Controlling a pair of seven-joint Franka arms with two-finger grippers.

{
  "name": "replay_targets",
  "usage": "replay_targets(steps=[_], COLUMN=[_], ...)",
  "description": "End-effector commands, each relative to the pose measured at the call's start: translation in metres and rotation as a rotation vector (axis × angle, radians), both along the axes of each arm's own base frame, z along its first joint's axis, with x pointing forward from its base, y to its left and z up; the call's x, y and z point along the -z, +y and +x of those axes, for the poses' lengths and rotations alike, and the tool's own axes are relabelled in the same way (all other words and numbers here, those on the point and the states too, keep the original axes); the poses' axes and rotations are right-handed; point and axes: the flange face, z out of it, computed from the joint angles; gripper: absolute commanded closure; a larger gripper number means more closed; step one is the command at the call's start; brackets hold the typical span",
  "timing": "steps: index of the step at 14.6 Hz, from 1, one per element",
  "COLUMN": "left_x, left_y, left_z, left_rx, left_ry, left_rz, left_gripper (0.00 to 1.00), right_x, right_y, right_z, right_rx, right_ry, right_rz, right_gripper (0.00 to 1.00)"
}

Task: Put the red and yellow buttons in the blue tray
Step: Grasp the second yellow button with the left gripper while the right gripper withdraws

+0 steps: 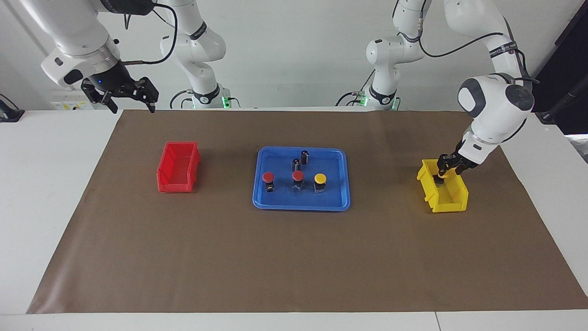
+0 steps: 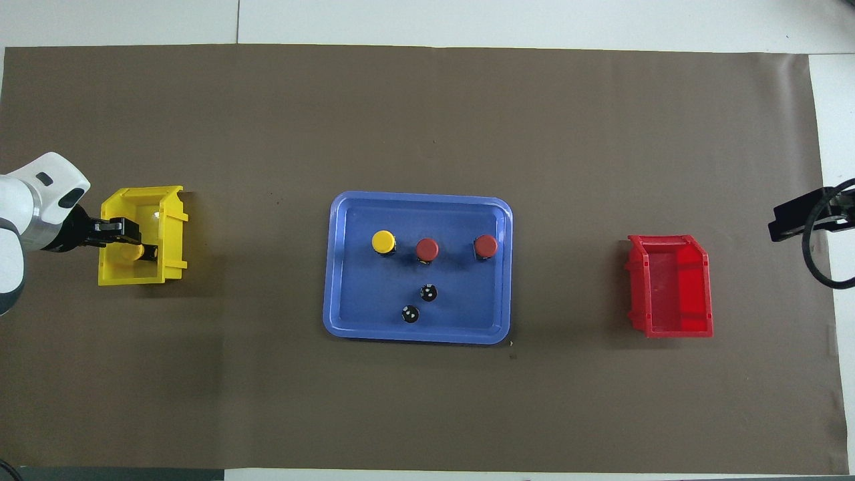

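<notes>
- Facing view: the left gripper is down inside the yellow bin, at the end of the bin nearer the robots, its fingers still part open above the last yellow button, of which only a sliver shows between them.
- I judge the grip not made yet; the button still lies on the bin floor.
- The blue tray sits mid-table, toward the right arm's end from the bin, so the carry runs sideways along the table. The left arm is by far the nearer one.
- In the tray stand a red button, a second red button and a yellow button in a row, with two dark cylinders nearer the robots.
- The right gripper waits high over the table edge near the red bin, jaws apart and empty.
- Overhead view: the left gripper reaches into the yellow bin from its outer end, and the yellow cap peeks out just under the fingers.
- The blue tray has bare floor beside its yellow button, at the end facing the bin, a likely drop spot.
- Only a dark piece of the right gripper shows at the picture's edge, off beside the empty red bin.
</notes>
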Motion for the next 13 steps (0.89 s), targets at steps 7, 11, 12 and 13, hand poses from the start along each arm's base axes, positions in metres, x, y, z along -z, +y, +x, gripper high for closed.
replay_targets(steps=[7, 11, 12, 13], left_x=[0.020, 0.020, 0.018, 0.018], left_y=[0.001, 0.001, 0.001, 0.002], left_z=[-0.017, -0.017, -0.015, -0.015], left_rx=[0.021, 0.021, 0.020, 0.021], left_ry=[-0.025, -0.026, -0.033, -0.034], left_rz=[0.004, 0.004, 0.005, 0.005], left_gripper=[0.38, 0.57, 0.66, 0.76], right_x=[0.010, 0.010, 0.010, 0.009], right_y=[-0.012, -0.012, -0.013, -0.014], right_z=[0.006, 0.005, 0.005, 0.004], right_rx=[0.004, 0.002, 0.004, 0.004], right_ry=[0.001, 0.003, 0.003, 0.004], right_rz=[-0.004, 0.000, 0.001, 0.002], right_gripper=[0.00, 0.00, 0.00, 0.00])
